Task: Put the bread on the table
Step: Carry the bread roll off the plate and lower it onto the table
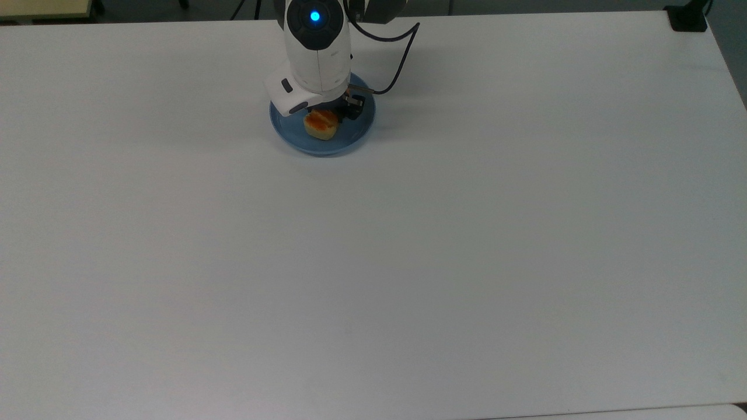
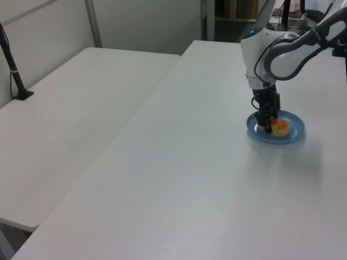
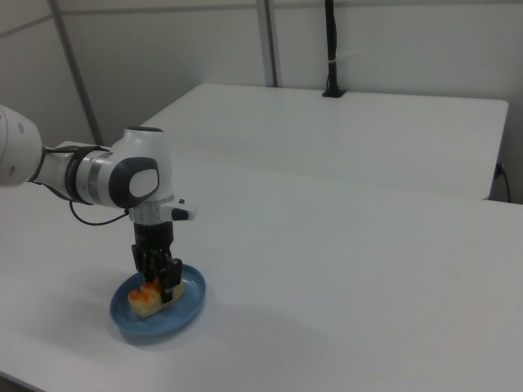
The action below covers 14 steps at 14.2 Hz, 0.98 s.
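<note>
The bench [image 1: 467,233] was the largest thing before me, a plain white top, and I took the blue plate [image 1: 350,137] on it as my landmark. A second white bench [image 2: 70,103] stood beyond the first one's edge, well apart from the plate, on the left view's left, with a black post [image 2: 11,59] rising from partway along its outer long edge. My arm [image 3: 98,175] reached in over the plate from the right view's left, its white wrist housing directly above the plate, a black cable [image 1: 402,55] looping off it behind the plate in the top view.

The plate lay flat on the bench near its far edge in the top view. The bread [image 1: 321,124] lay on the plate, about at its middle, orange-brown top up and pale sides showing.

My tool [image 3: 160,282] pointed straight down onto the bread, a dark finger at either side of the loaf. I could not tell whether the fingers were pressed against it or merely stood beside it.
</note>
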Motion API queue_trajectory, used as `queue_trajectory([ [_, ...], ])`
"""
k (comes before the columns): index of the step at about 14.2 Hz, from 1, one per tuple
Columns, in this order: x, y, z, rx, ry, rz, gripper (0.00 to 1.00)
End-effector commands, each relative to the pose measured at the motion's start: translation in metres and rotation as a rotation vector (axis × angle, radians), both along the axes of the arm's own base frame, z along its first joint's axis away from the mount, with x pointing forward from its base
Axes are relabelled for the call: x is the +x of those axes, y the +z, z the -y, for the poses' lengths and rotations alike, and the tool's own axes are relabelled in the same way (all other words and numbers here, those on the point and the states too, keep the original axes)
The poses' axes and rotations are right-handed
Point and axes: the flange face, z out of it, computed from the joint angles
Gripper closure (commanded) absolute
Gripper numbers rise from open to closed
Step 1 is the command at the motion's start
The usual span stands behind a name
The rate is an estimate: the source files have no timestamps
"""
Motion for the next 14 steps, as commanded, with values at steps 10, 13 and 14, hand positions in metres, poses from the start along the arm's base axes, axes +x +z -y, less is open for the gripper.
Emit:
queue_trajectory([
  [10, -0.02, 0.064, -0.126, 0.019, 0.22, 0.062, 0.45],
  [13, -0.034, 0.061, -0.179, 0.017, 0.3, 0.083, 0.44],
  [14, -0.038, 0.055, -0.192, 0.017, 0.311, 0.085, 0.43],
])
